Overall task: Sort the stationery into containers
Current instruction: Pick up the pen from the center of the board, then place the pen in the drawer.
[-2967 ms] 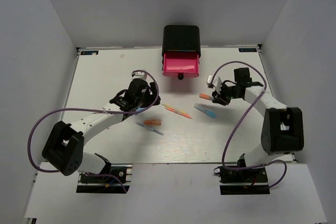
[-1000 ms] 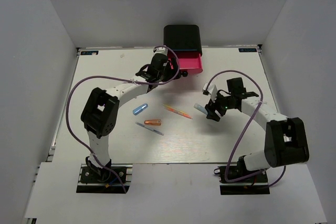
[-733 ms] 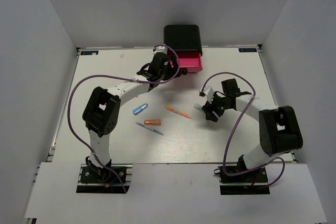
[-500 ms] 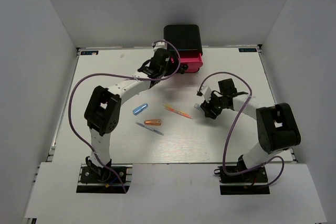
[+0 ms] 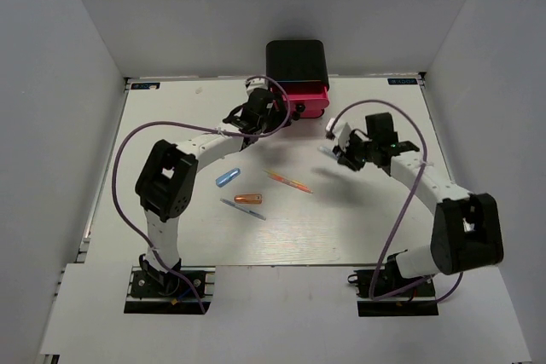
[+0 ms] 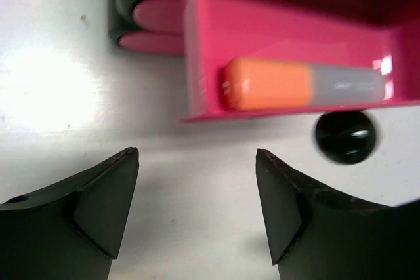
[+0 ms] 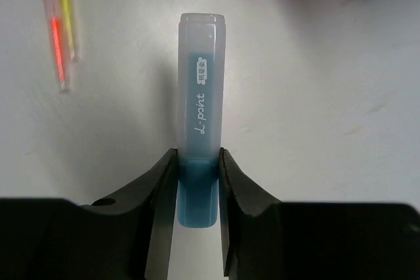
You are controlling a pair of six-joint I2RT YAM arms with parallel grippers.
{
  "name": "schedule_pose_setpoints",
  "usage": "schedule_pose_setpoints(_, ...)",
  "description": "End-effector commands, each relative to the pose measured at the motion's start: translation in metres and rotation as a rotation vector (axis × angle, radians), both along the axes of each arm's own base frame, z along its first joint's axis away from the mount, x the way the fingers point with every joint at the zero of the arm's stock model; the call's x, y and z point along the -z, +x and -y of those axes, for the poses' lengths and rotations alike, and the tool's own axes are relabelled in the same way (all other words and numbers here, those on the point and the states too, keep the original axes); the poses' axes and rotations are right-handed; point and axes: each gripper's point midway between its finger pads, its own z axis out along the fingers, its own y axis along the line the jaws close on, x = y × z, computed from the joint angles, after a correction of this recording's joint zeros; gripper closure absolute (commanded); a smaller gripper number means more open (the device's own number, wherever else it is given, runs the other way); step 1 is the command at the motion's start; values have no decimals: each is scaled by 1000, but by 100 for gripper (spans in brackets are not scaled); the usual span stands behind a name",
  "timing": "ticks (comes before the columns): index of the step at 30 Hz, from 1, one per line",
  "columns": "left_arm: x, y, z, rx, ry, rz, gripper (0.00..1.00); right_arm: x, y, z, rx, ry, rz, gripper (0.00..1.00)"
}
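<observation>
Stationery here counts seven pieces. One, the light blue marker, is a flat-sided plastic stick with a frosted, see-through cap and white print down its barrel. The right hand is clenched on its lower end, off to the right of the drawer. Another, the orange-and-white marker, is stubby with a matte orange cap and a pale grey-white barrel. It lies lengthwise inside the open pink drawer, against its front wall.

The other five lie on the white table: the short blue marker, the short orange marker, the thin blue-grey pen just below it, and two thin pens side by side, slim clear tubes, one orange-pink and one yellow.

The drawer is glossy pink plastic with one round, shiny black knob, set in a black, round-cornered cabinet. The left hand hangs released just before the drawer front, its two matte black wedge-shaped fingers spread and holding nothing.
</observation>
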Motion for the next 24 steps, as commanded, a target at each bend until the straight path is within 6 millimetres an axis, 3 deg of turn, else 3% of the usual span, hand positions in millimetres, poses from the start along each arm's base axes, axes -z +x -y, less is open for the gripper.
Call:
schedule_pose_setpoints(1, -38, -5, -7, -6, -47, 63, 19, -107, 44, -16, -38, 98, 301, 100)
schedule_pose_setpoints(3, -47, -8, -10, -6, -58, 80, 19, -136, 58, -20, -46, 124, 383, 100)
schedule_pose_setpoints(4, -34, -13, -13, -6, -43, 57, 19, -153, 64, -25, -59, 141, 420, 100)
schedule_pose_setpoints(5, -38, -15, -14, -6, -46, 62, 19, -152, 68, -27, -74, 141, 420, 100)
schedule_pose_setpoints(7, -35, -19, -17, -6, -44, 58, 19, -177, 80, -34, -105, 158, 488, 100)
schedule_pose_setpoints(8, -38, -22, -19, -6, -46, 62, 19, -163, 88, -38, -119, 151, 460, 100)
schedule_pose_setpoints(10, -34, -25, -21, -10, -51, 55, 19, -188, 101, -48, -156, 174, 531, 100)
schedule_pose_setpoints(11, -36, -27, -22, -14, -60, 54, 19, -174, 111, -54, -165, 179, 500, 100)
schedule_pose_setpoints(12, -32, -30, -21, -7, -58, 44, 19, -197, 124, -58, -166, 201, 567, 100)
schedule_pose_setpoints(14, -26, -35, -25, -12, -59, 29, 19, -200, 135, -67, -174, 242, 580, 100)
schedule_pose_setpoints(15, -35, -35, -24, -11, -72, 47, 19, -190, 144, -70, -182, 244, 558, 100)
schedule_pose_setpoints(16, -34, -38, -26, -11, -71, 45, 19, -205, 148, -76, -199, 274, 599, 100)
schedule_pose_setpoints(18, -33, -40, -28, -12, -69, 42, 19, -214, 154, -84, -219, 296, 634, 100)
schedule_pose_setpoints(24, -30, -44, -30, -16, -74, 36, 19, -208, 165, -99, -271, 326, 613, 97)
